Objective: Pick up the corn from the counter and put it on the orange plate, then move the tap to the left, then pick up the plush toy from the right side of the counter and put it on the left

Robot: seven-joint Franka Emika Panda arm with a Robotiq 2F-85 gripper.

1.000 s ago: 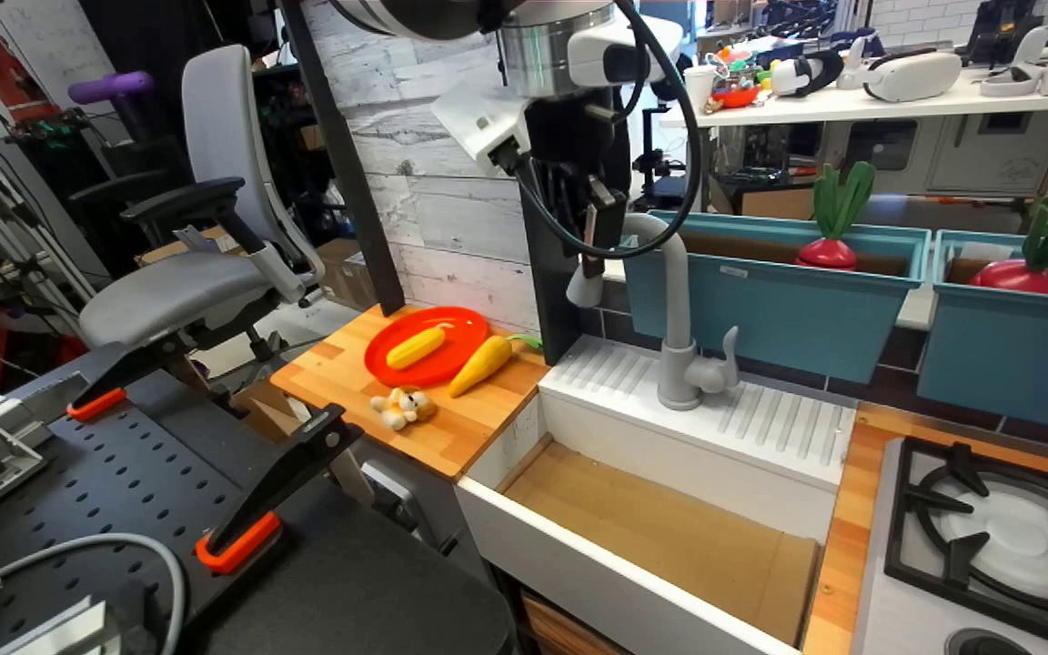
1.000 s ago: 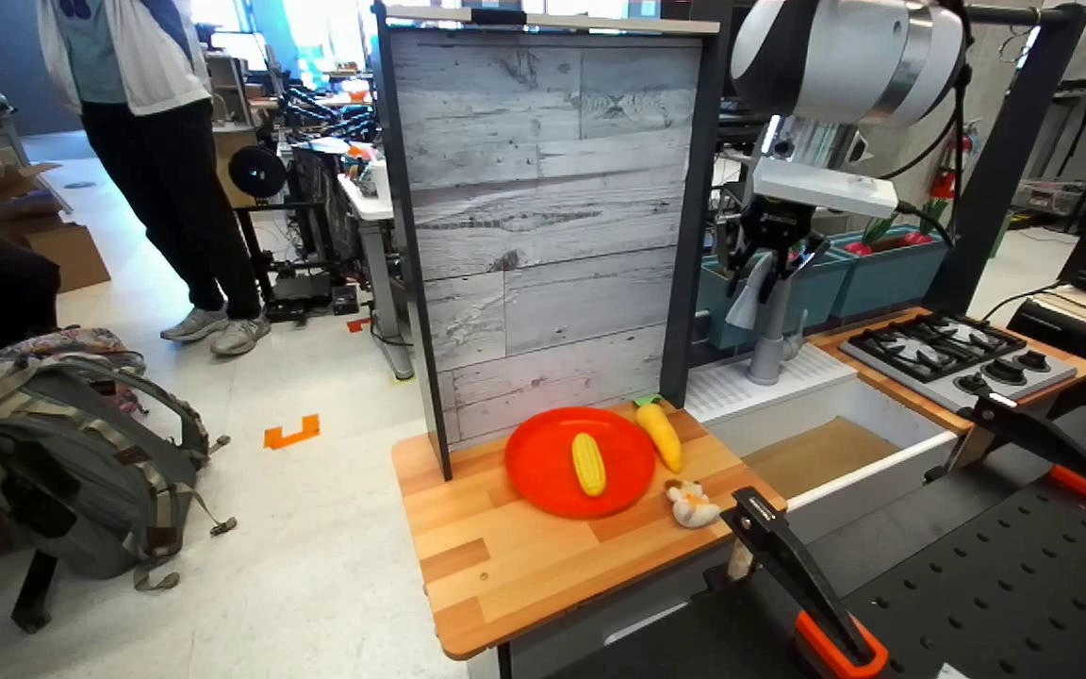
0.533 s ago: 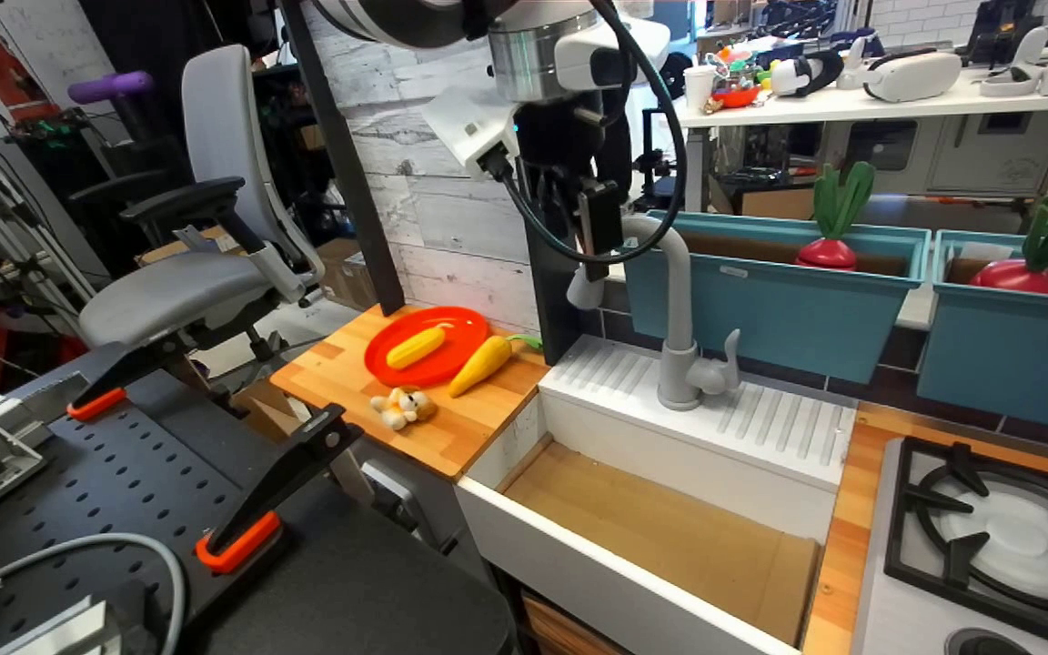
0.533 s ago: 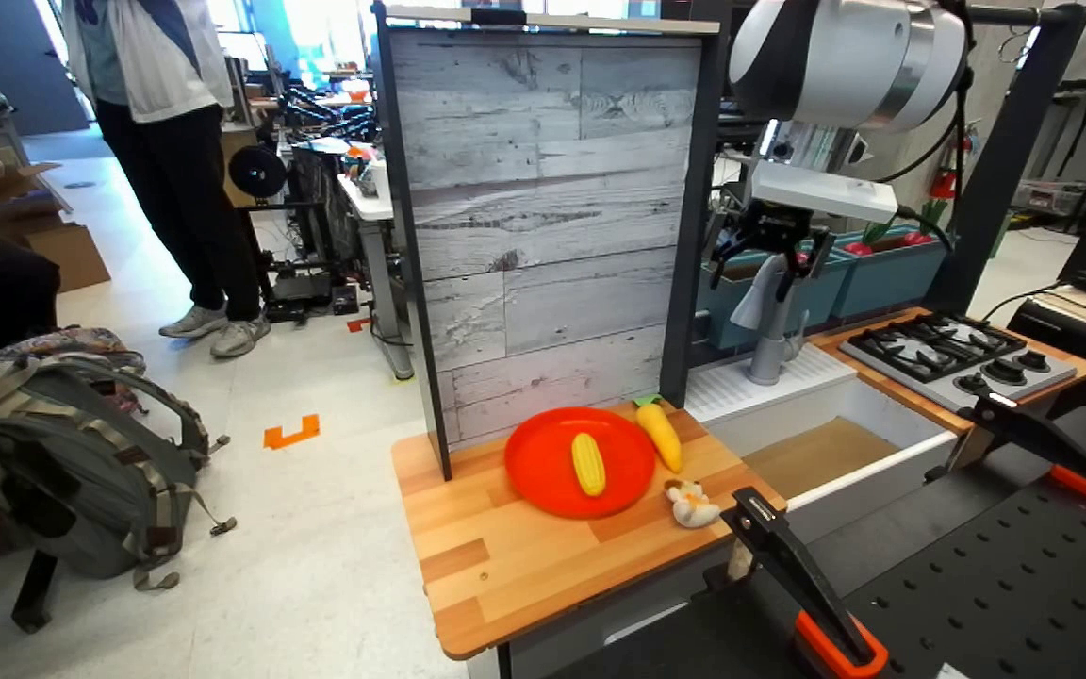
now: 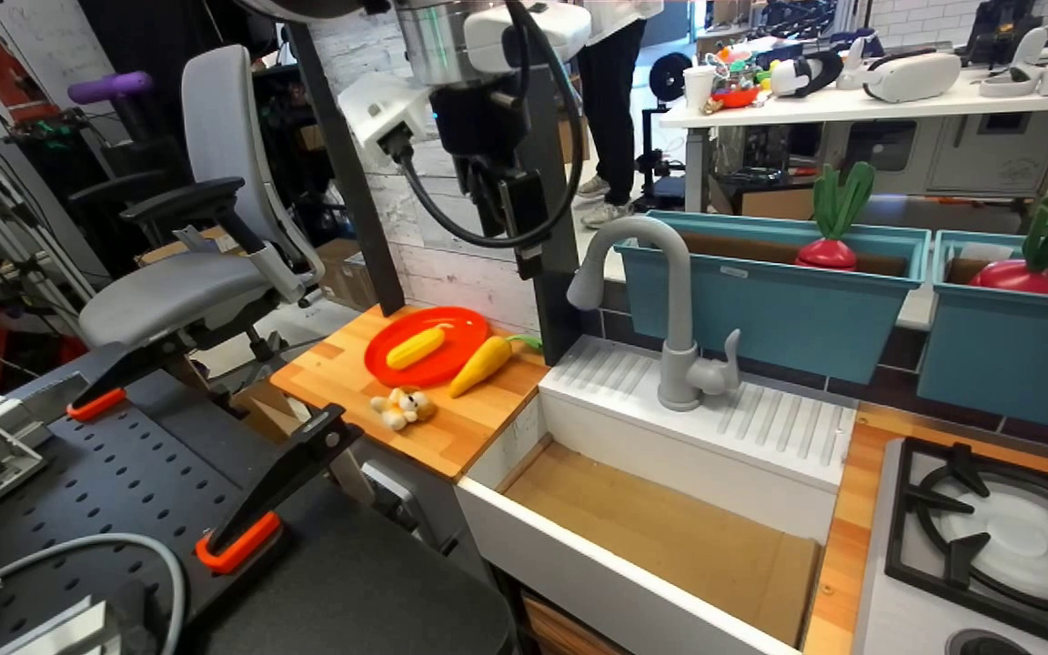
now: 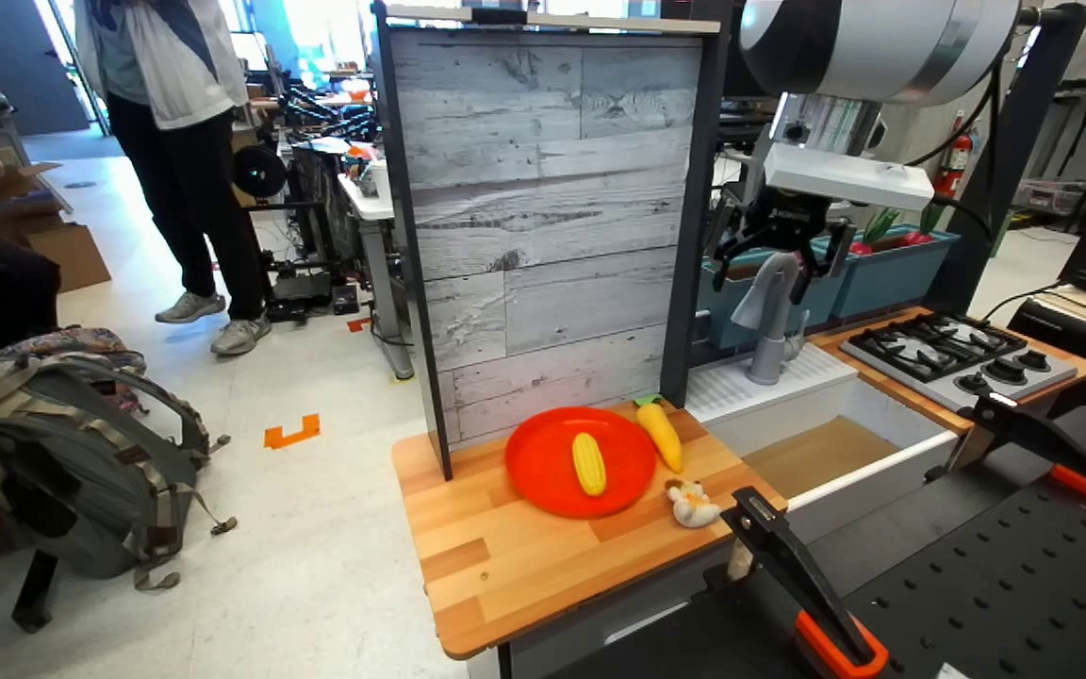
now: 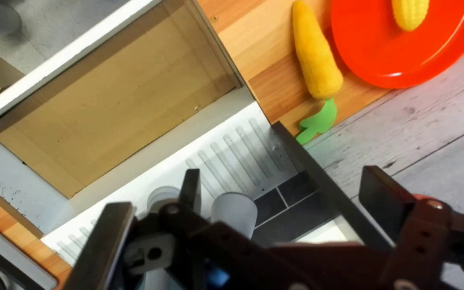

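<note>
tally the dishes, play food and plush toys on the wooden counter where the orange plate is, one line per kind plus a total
Dishes: 1 (orange plate)
Play food: 2 (corn, tapered orange-yellow piece)
Plush: 1 (plush toy)
Total: 4

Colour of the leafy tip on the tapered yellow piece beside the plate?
Green. The leafy tip shows best in the wrist view.

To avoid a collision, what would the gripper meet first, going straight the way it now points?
Probably the white ridged ledge; depth is unclear, so the nearby tap might come first.
</note>
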